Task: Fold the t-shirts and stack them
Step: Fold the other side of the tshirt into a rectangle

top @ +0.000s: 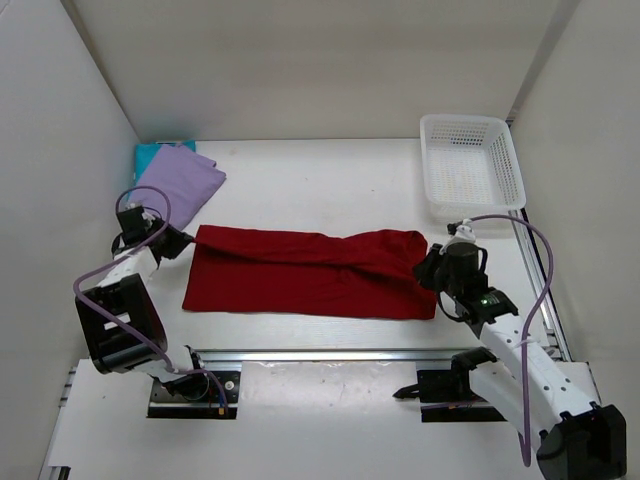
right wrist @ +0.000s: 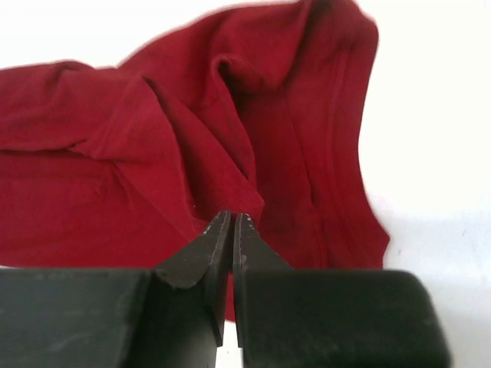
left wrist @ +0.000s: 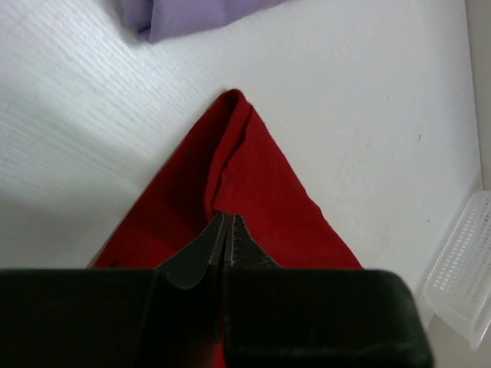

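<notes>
The red t-shirt [top: 310, 272] lies as a long folded band across the middle of the table. My left gripper [top: 186, 243] is shut on its upper left corner; in the left wrist view the gripper [left wrist: 226, 218] pinches the red cloth [left wrist: 253, 184], which runs to a point ahead. My right gripper [top: 428, 266] is shut on the shirt's right end; in the right wrist view the gripper [right wrist: 232, 216] pinches the rumpled red cloth [right wrist: 192, 130]. The lavender t-shirt [top: 178, 182] lies folded at the back left on top of the teal t-shirt [top: 148, 153].
A white lattice basket [top: 471, 165] stands at the back right; its corner also shows in the left wrist view [left wrist: 464, 268]. White walls close in the table on the left, back and right. A metal rail [top: 330, 354] runs along the near edge.
</notes>
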